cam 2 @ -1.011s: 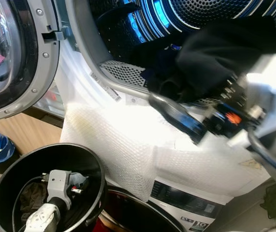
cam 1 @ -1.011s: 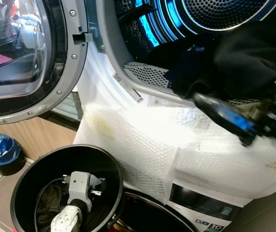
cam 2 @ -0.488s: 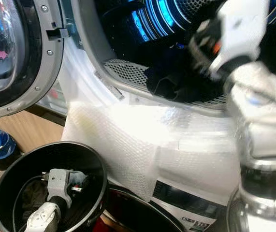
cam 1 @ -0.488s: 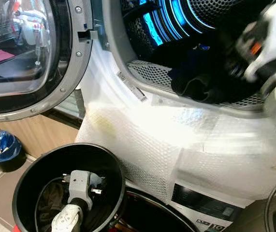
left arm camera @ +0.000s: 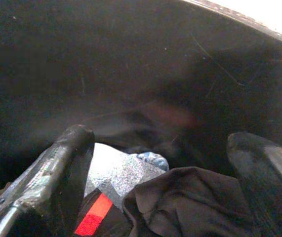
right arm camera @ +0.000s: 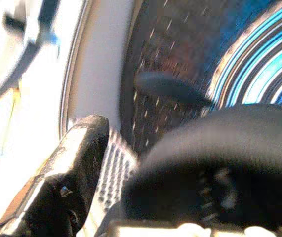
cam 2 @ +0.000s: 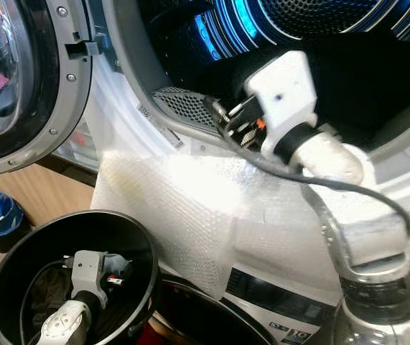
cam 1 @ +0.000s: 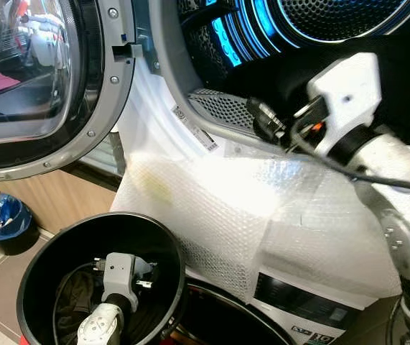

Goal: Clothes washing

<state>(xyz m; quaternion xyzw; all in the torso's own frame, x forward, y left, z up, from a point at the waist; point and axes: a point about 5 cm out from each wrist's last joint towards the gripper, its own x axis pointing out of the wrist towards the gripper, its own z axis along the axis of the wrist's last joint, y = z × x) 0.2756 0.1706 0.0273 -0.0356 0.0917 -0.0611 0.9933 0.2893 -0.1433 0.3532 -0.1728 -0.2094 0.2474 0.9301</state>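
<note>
The washer drum [cam 1: 312, 21] is lit blue, with dark clothes [cam 1: 406, 65] lying inside. My right gripper [cam 1: 263, 118] is at the drum's lower lip and points left. In the right wrist view one finger [right arm camera: 76, 163] stands wide to the side, and dark cloth [right arm camera: 200, 168] covers the other. My left gripper [left arm camera: 165, 158] is open inside the black bucket [cam 1: 100, 217]. It hangs just above a dark garment [left arm camera: 190, 202] with a red stripe and a grey piece, with nothing between its fingers.
The round washer door [cam 1: 47, 86] stands open to the left. Bubble wrap [cam 1: 212, 208] drapes over the machine's front above the control panel [cam 1: 298, 302]. A small bin with a blue bag [cam 1: 0, 223] sits on the floor at left. A second dark round container [cam 1: 219, 316] lies beside the bucket.
My right arm swung from in front of the bubble wrap up into the drum, then to its lower lip. The dark bundle on the lip now lies deeper inside. The left arm stayed still.
</note>
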